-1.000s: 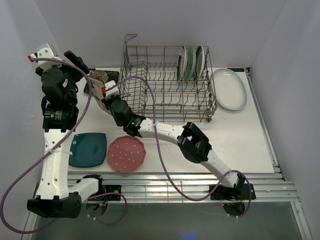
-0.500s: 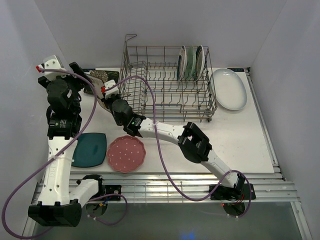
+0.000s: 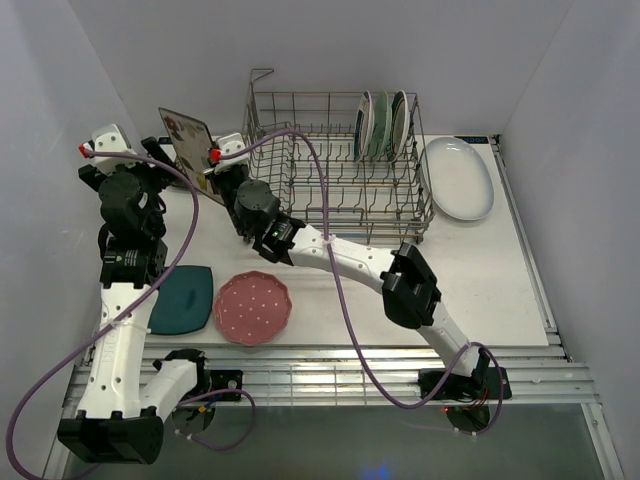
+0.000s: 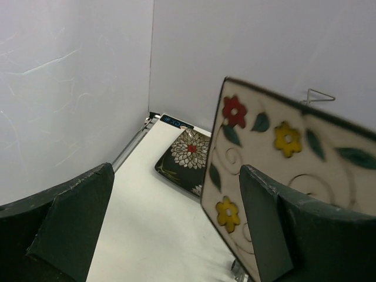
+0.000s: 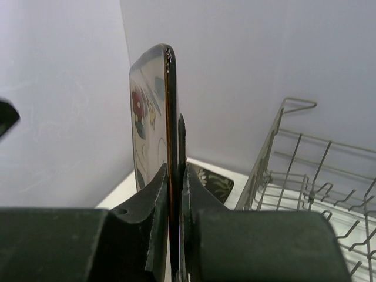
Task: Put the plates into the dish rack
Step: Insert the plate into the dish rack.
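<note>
The right gripper (image 5: 174,176) pinches the cream flower plate (image 5: 150,117) near the dish rack (image 5: 305,176). The left gripper (image 4: 173,220) has its jaws wide apart.

R claw (image 5: 174,171) pinching cream floral plate (image 5: 148,117) edge-on, rack (image 5: 305,182) at right

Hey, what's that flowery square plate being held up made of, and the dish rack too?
The cream floral plate looks like glazed ceramic: glossy face catching reflections, painted flowers, dark rim; melamine can't be ruled out. The dish rack looks like grey metal wire: thin rods with dull sheen, possibly coated.
</note>
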Robot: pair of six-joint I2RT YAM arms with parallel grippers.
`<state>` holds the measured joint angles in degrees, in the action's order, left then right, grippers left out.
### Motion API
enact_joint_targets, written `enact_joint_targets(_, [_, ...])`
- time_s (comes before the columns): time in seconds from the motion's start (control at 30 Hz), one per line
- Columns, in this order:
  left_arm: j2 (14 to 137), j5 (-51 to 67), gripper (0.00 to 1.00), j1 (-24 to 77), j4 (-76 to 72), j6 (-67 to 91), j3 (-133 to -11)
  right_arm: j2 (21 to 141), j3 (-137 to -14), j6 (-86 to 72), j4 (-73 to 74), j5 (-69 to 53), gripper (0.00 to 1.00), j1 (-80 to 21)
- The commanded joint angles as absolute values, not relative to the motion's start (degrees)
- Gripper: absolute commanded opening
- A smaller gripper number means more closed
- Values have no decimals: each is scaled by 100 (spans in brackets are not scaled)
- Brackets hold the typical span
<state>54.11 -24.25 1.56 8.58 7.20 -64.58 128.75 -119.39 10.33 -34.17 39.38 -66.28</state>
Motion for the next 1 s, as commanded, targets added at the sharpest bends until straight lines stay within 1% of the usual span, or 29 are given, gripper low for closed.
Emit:
enact_joint_targets(0.0, [5177,-2619,98,132,660,580,-6320,11901,-12454,1362,-5343,4078,8,-6645])
enact_joint_targets(0.17, [5010,-2602,98,132,615,571,-6152,11672,-12358,1766,-5484,4140,8,-6645])
enact_joint_targets(0.5, [5045,-2400,98,132,686,650,-6012,11233,-12278,2662,-5836,4403,8,-6566])
enact_joint_targets(0.63, [5080,-2233,98,132,703,677,-5950,11136,-12296,3013,-5853,4456,8,-6425])
enact_joint_targets(0.97, [5221,-2065,98,132,624,721,-5766,10951,-12243,3322,-5669,4631,8,-5871])
